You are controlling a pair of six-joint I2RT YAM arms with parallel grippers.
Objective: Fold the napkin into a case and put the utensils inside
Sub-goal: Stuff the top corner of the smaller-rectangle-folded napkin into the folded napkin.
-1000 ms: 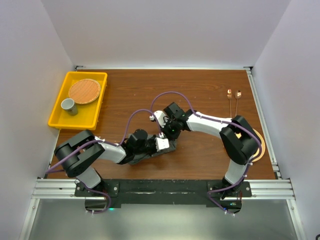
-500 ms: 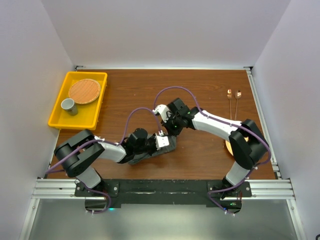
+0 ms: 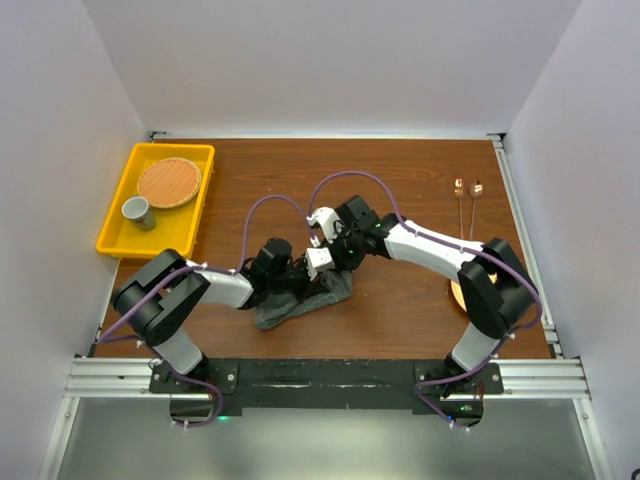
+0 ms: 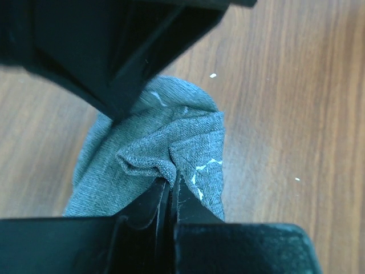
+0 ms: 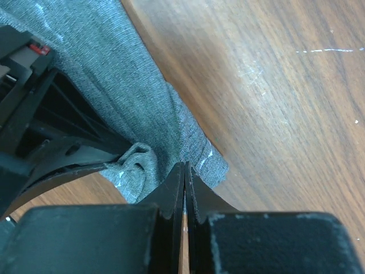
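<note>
The dark grey napkin lies bunched on the wooden table between the arms, with one end raised. My left gripper is shut on a small fold of it, shown close up in the left wrist view against the cloth. My right gripper is shut, empty, just above the cloth right beside it; in the right wrist view its closed tips are in front of the napkin. Two copper utensils lie side by side at the far right. No folded case shows.
A yellow tray at the far left holds a round woven mat and a grey cup. A yellow-orange plate shows partly under the right arm. White walls close in three sides of the table.
My left gripper has turned, with its tips staying in about the same place. The right arm's elbow swung right a second ago and has since held still.
</note>
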